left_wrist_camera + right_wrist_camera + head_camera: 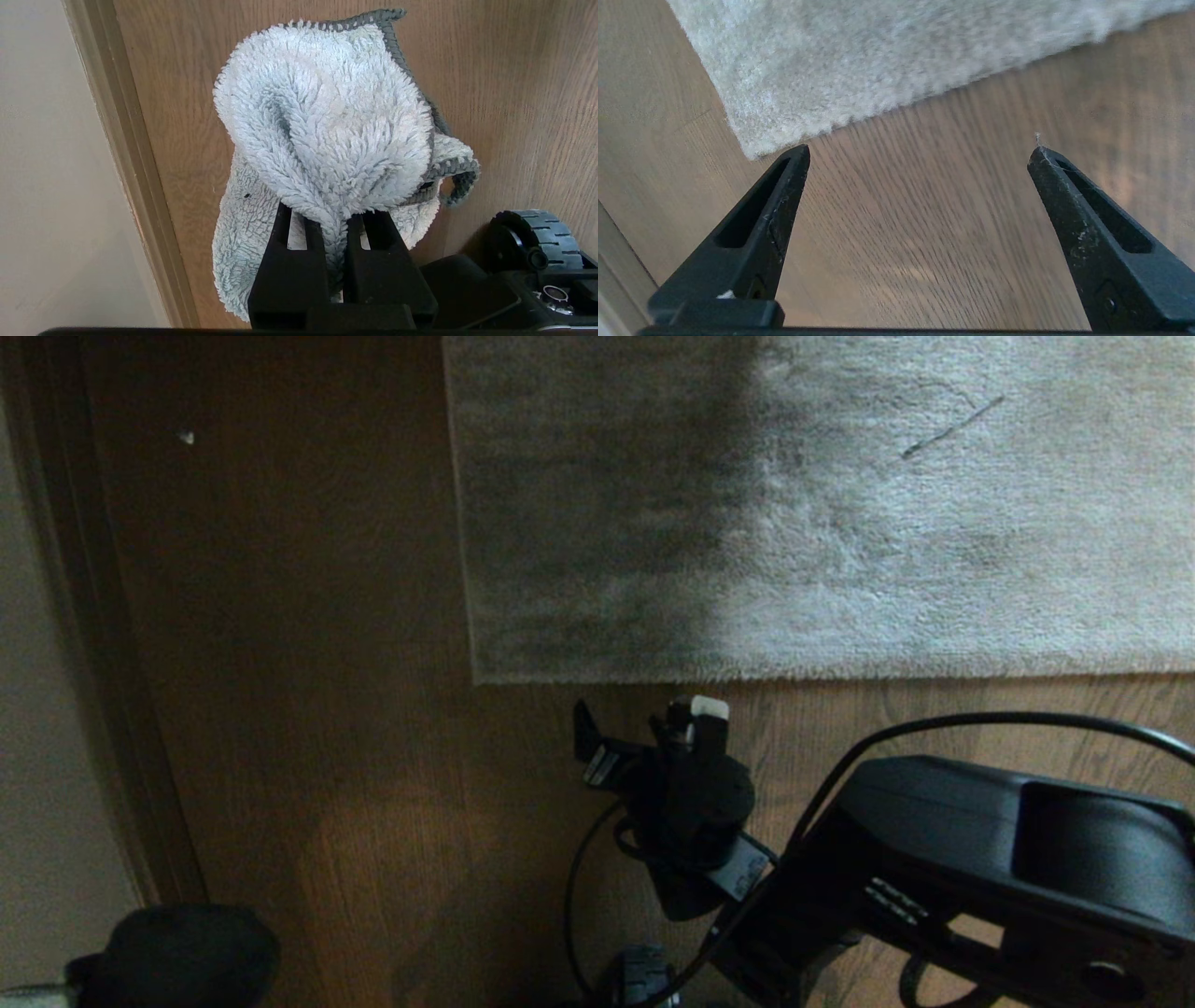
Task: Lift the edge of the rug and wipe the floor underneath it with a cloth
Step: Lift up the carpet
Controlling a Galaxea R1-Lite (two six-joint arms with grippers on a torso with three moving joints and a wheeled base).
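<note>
2 arms share this job, and the one at work now is our right pincer (920, 154), which hangs just short of the rug edge (747, 672) with its jaws spread wide and nothing between them. We judge the step in hand to be the reach for the rug's border, near its square corner (752, 147). To do it well we should come in low and nearly flat to the floor (373, 784), slide 1 finger under the pile and leave the other on top, then close only once the border sits deep between the fingers; a shallow bite on the fluffy fringe would likely slip. A grip a little way in from the corner ought to fold back a broader flap for wiping. Our left pincer (334, 219) is parked low at the robot's left side, near the skirting board (126, 163), and is clamped tight on the cloth (327, 126). The rug is a light grey-beige, short-piled and lying flat, part of it in shadow, with a straight border on the brown wood-grain planks. The cloth is a small, fluffy, pale rag with a darker stitched hem, bunched above the closed fingers.
</note>
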